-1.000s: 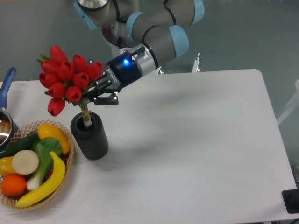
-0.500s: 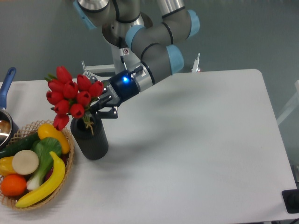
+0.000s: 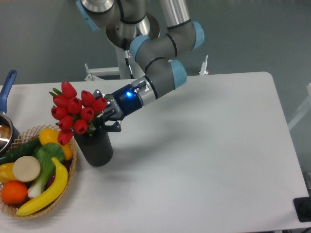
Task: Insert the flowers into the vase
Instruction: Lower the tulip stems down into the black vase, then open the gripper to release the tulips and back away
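All flowers upright, heads leaning left

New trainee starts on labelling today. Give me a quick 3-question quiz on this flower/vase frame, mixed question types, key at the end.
1. True or false: the red heads of the flowers sit right at the mouth of the vase.
2. Multiple choice: what stands directly left of the vase? A) a wicker basket of fruit and vegetables B) a glass jug C) a stack of plates
3. Fill in: the gripper is at the flowers' ____ side in the picture.

Key
1. True: the heads hide most of the mouth.
2. A: the basket holds a banana, an orange and other produce.
3. Right.
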Available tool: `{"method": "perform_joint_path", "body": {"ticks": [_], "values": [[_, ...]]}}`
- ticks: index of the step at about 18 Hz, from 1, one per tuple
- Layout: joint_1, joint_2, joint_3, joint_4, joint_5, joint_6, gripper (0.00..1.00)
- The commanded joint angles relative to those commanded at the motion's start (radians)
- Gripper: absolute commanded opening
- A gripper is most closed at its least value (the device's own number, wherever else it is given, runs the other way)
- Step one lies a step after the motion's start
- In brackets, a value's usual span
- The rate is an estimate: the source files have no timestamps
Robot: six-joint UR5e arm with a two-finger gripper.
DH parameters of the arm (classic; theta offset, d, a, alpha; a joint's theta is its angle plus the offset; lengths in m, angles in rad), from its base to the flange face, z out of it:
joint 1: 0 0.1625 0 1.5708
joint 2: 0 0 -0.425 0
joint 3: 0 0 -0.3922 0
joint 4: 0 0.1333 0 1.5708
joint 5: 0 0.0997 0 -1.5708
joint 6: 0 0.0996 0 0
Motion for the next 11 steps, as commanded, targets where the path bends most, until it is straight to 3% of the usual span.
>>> {"method": "perform_joint_path", "body": {"ticks": [6, 11], "values": [[0.011, 0.006, -0.023, 0.000, 0.002, 0.002, 1.00], [0.043, 0.046, -0.049, -0.002, 0.009, -0.003, 1.00]]}}
